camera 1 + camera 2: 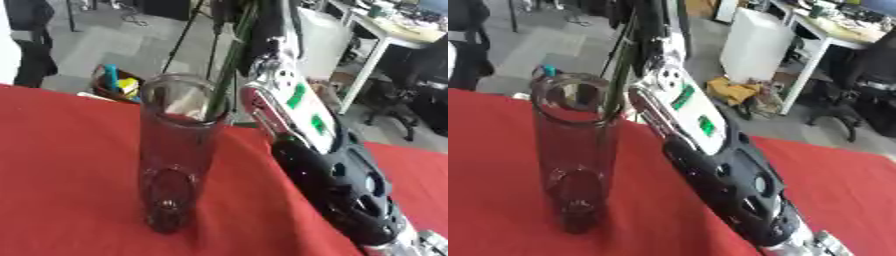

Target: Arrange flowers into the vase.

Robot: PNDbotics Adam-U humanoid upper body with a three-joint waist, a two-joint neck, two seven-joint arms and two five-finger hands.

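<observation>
Flower heads above the green stems and the robot hand, cut off by the top edge.

Near-identical close downward views, vase

Even, fairly bright indoor light; both views motion-blurred; faint glare on the vase glass.

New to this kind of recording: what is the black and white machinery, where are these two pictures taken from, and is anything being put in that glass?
Both pictures come from the two eyes of a camera in a humanoid robot's head, looking down at a red-covered table. The black, white and silver limb is the robot's right arm, reaching up and away. A tall clear glass vase stands upright on the cloth. A green stem slants down to the vase's rim. The hand itself is hidden near the top edge, so whether it holds the stem cannot be seen.
</observation>
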